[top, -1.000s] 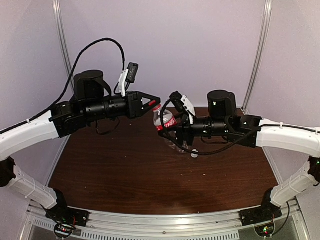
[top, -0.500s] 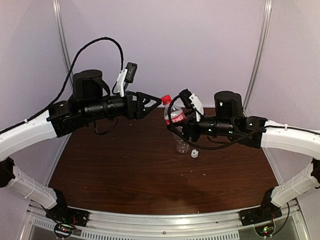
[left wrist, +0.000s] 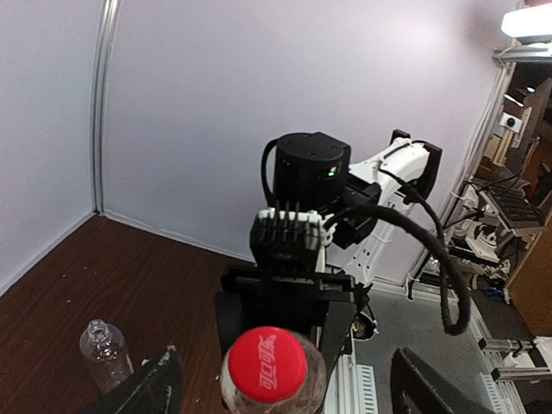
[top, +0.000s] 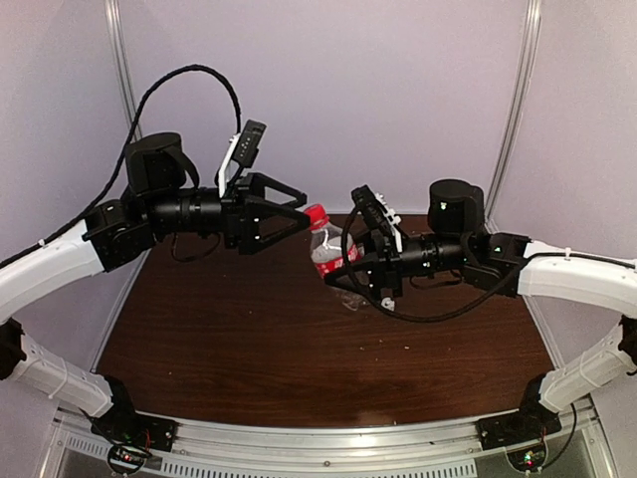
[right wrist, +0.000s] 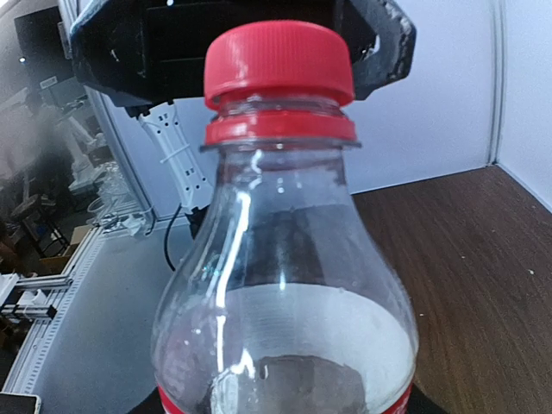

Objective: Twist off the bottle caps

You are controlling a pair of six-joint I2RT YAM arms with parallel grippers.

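Observation:
A clear bottle with a red label band (top: 329,250) is held above the table, tilted left, with my right gripper (top: 345,271) shut on its body. Its red cap (top: 317,212) sits on the neck. My left gripper (top: 297,211) is open, its fingertips just left of that cap. In the left wrist view the red cap (left wrist: 270,365) shows between the spread fingers (left wrist: 159,386). The right wrist view is filled by the bottle (right wrist: 285,302) and red cap (right wrist: 279,65), and my right fingers are hidden behind it. A second clear bottle (left wrist: 105,349) stands uncapped on the table.
A small white cap (top: 386,304) lies on the brown table (top: 249,349) under my right arm, near the uncapped bottle (top: 349,297). Pale walls with metal posts (top: 121,70) close in the back and sides.
My left gripper has opened off the red cap and drawn back to the left. The right arm swung the bottle right, then back left, tilted. The cap stays on the neck.

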